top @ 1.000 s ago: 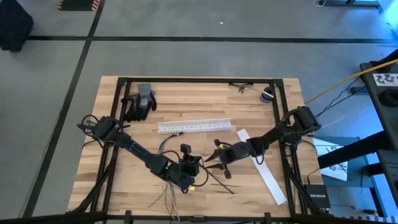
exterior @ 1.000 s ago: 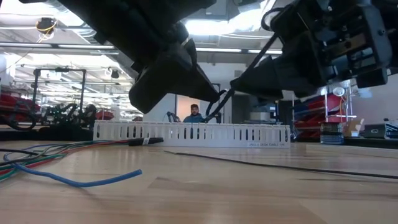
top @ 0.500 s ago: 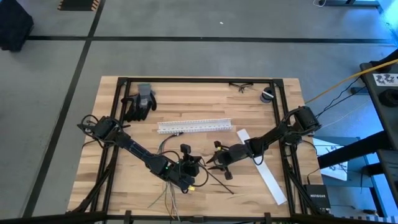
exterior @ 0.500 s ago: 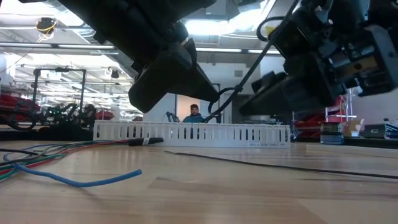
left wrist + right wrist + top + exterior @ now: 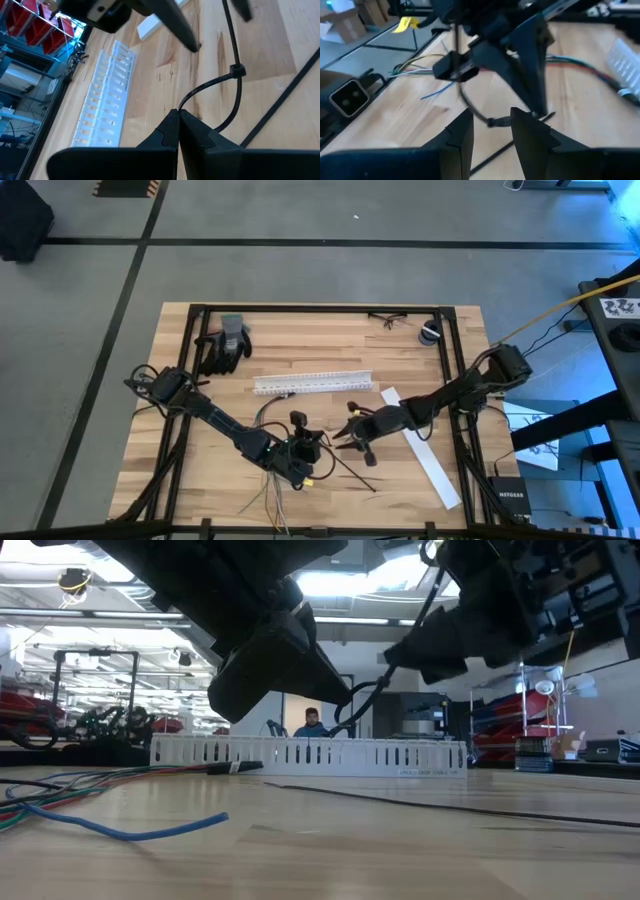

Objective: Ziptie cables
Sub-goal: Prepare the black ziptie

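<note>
Left gripper (image 5: 178, 116), lower centre of the high view, clamped tight on a looped ziptie (image 5: 231, 95). Right gripper (image 5: 490, 122) just beside it, part open, holding nothing visible. Cables (image 5: 270, 480) under the left gripper.

Slotted channel (image 5: 313, 383) lies mid-counter (image 5: 330, 340); gloves (image 5: 225, 345) to its left, toward the far edge. Cables (image 5: 275, 485) at the near edge, left of a loose ziptie (image 5: 352, 473). Flat strip (image 5: 425, 452) right of the channel.

Even overhead light on the table (image 5: 400, 340), bluish glare past its right edge; ceiling lamps (image 5: 330, 582) flare; right wrist view is blurred.
</note>
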`<action>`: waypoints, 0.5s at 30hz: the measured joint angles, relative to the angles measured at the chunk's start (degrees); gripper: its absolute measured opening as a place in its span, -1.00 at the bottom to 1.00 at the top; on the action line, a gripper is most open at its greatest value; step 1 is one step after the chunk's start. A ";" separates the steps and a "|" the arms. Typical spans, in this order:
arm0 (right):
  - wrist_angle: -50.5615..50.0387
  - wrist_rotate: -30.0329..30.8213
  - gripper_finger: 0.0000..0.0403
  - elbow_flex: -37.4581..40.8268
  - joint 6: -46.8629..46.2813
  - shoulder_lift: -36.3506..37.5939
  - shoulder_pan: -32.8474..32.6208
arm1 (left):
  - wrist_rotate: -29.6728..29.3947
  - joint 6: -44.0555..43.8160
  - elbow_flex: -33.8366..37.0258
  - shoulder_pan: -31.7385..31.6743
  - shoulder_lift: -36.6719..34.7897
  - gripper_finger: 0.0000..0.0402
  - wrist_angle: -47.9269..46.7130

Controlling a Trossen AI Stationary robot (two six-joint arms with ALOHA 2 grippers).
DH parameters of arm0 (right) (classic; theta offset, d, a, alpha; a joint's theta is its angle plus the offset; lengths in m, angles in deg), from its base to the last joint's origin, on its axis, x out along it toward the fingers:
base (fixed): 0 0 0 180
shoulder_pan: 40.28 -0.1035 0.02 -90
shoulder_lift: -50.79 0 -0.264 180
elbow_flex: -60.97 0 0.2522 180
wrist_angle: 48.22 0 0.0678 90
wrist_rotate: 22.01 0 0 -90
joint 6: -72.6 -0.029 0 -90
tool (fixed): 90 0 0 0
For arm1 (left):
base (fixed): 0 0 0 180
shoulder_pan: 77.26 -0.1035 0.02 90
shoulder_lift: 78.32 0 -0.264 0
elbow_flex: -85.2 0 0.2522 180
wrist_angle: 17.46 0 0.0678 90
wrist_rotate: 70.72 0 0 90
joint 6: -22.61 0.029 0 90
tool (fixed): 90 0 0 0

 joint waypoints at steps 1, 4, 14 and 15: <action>-0.63 0.17 -0.39 -0.34 -0.14 -0.38 -0.35 | 0.00 -0.02 0.00 0.00 0.00 -1.00 0.02; -1.63 2.24 -0.39 -0.43 0.18 -0.84 -1.71 | 0.00 -0.45 0.00 -0.05 0.00 -1.00 -0.02; 0.84 7.73 -0.40 -0.48 1.22 -0.78 -3.16 | 0.00 -0.63 -0.04 -0.07 0.00 -1.00 0.50; 1.10 7.74 -0.41 -0.48 1.21 -0.80 -3.16 | 0.00 -0.63 -0.04 -0.07 0.00 -1.00 0.56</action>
